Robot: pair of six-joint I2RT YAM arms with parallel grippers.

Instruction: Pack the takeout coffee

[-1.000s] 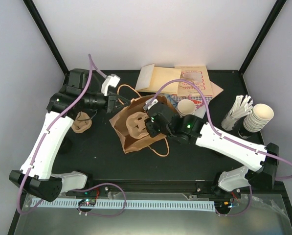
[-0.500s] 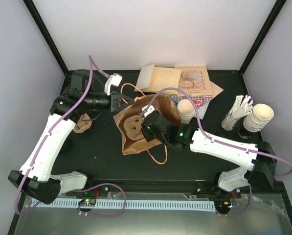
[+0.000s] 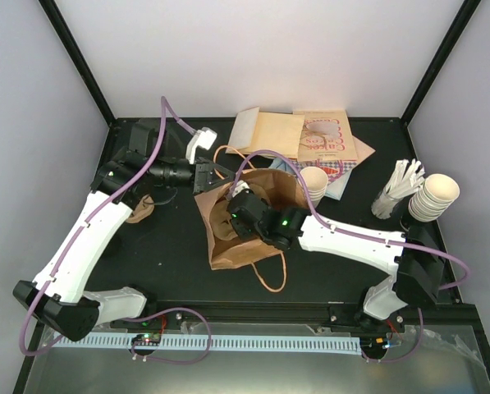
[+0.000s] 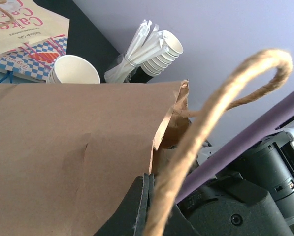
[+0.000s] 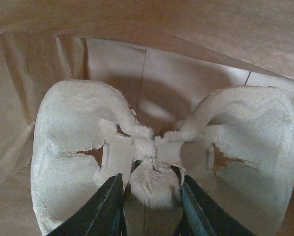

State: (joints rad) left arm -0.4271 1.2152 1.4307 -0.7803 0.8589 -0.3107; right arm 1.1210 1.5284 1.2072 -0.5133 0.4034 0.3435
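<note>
Where the black desk (image 3: 171,263) runs along the left wall, a tan moulded-pulp cup carrier (image 3: 139,209) lies flat, and part of it is hidden under the white left arm (image 3: 89,230). This arm reaches to the right, and the left jaws are at the upper rim of the brown paper bag (image 3: 249,246). In the left wrist view they are closed on this rim, at the place where the beige twine handle (image 4: 211,105) comes out and bends over in a loop. The bag stands near the middle of the desk with its mouth open upward, and a second twine handle sticks out at its near side.

The white right arm (image 3: 351,238) comes across from the right side, and its wrist is inside the mouth of the bag. In the right wrist view the right jaws grip the small middle tab of a second pale moulded-pulp cup carrier (image 5: 73,147), which is deep inside the bag with brown paper walls all around it.

The cream-white tapered paper cup (image 3: 313,182) is outside the bag, just beyond its far right corner. It stands upright with its open top showing. I cannot tell if more cups are nested under it. Behind it some flat tan paper packets with printed labels (image 3: 327,135) lie near the back edge. Further right, a bunch of white wrapped straws in a holder (image 3: 402,185) stands beside a nested stack of cream paper cups (image 3: 437,193), which leans near the right edge.
</note>
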